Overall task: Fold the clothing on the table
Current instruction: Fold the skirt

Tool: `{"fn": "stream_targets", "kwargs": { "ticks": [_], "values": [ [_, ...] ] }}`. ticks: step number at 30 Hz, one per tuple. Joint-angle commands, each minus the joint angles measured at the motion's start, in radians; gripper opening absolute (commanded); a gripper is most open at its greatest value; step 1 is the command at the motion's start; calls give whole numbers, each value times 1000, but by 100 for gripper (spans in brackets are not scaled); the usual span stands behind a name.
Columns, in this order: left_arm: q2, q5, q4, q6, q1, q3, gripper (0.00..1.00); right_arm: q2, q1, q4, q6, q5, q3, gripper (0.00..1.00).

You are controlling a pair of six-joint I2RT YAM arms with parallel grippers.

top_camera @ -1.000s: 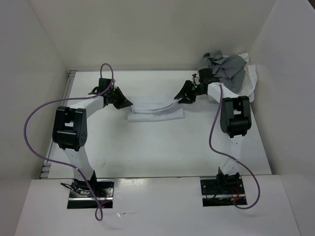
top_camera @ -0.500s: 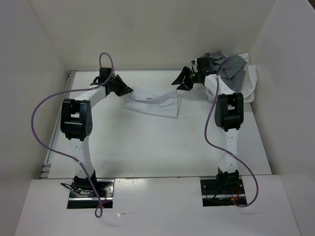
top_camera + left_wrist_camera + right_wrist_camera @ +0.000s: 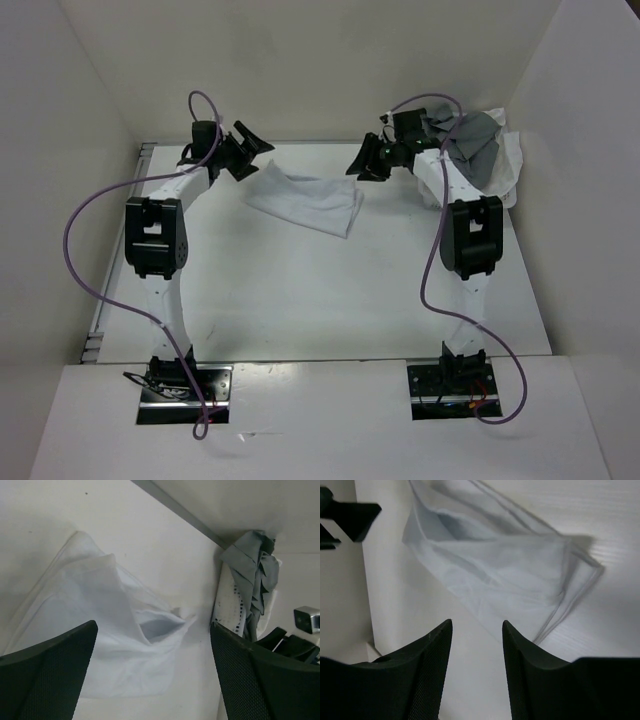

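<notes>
Near the far edge of the surface, about midway between its far corners, lies one piece of white clothing. It is loosely folded and rumpled, and it rests flat with one end angled toward the far left corner. One grey garment is heaped in the far right corner, draped over one white basket; both are well apart from the clothing. Two arms reach to the far edge, the left arm and the right arm, and each trails one purple cable. The right arm's wrist crosses in front of the grey heap. White walls close in the surface on its far, left and right sides.

The left pincer hangs by the clothing's far left end, jaws spread wide, released and holding nothing. In its wrist view the cloth lies below, clear of both fingers. The right pincer hangs just beside the clothing's far right end, between it and the grey garment. Its jaws are partly apart, released, with nothing gripped, and the cloth shows beneath them in its wrist view.
</notes>
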Motion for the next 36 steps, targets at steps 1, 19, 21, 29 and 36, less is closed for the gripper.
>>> {"fn": "stream_targets", "kwargs": {
  "ticks": [1,19,21,29,36],
  "values": [
    [-23,36,119,-14,-1,6,100,-59,63,-32,-60,20,-66,50],
    [-75,74,182,57,8,-221,27,211,149,-72,-37,126,98,29],
    [-75,83,182,57,-1,-221,27,233,149,-72,-37,149,109,29],
    [15,105,182,66,-11,-132,23,233,149,-72,-7,221,7,28],
    [33,82,205,43,-22,-177,18,133,149,-61,3,239,-262,28]
  ]
}}
